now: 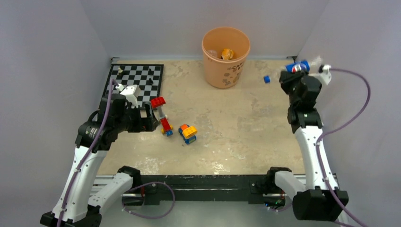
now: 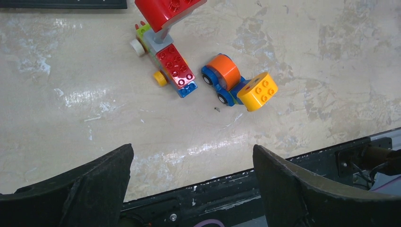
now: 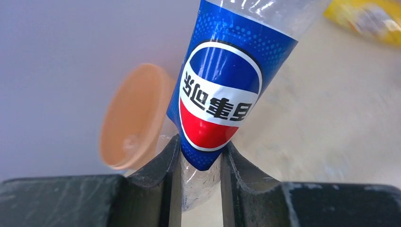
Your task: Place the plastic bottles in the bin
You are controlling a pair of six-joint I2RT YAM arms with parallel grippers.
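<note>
A clear plastic bottle (image 1: 298, 66) with a blue, red and white label hangs above the table's far right edge, pinched at its crumpled clear end by my right gripper (image 1: 295, 74). In the right wrist view the fingers (image 3: 168, 165) press that bottle (image 3: 220, 90) from both sides, right gripper (image 3: 201, 147) shut on it. The peach-orange bin (image 1: 224, 73) stands at the back centre with an orange item (image 1: 227, 53) inside. It shows blurred to the left, behind the bottle, as the bin (image 3: 137, 109). My left gripper (image 1: 149, 118) hovers open over the table's left, left gripper (image 2: 193, 156) empty.
A chessboard (image 1: 136, 78) with a few pieces lies at the back left. Two toy-brick vehicles (image 1: 163, 116) (image 1: 188, 133) sit beside the left gripper, seen also as the red one (image 2: 170, 68) and the blue-orange one (image 2: 236, 85). A small blue cap (image 1: 266, 79) sits on the held bottle's neck, right of the bin.
</note>
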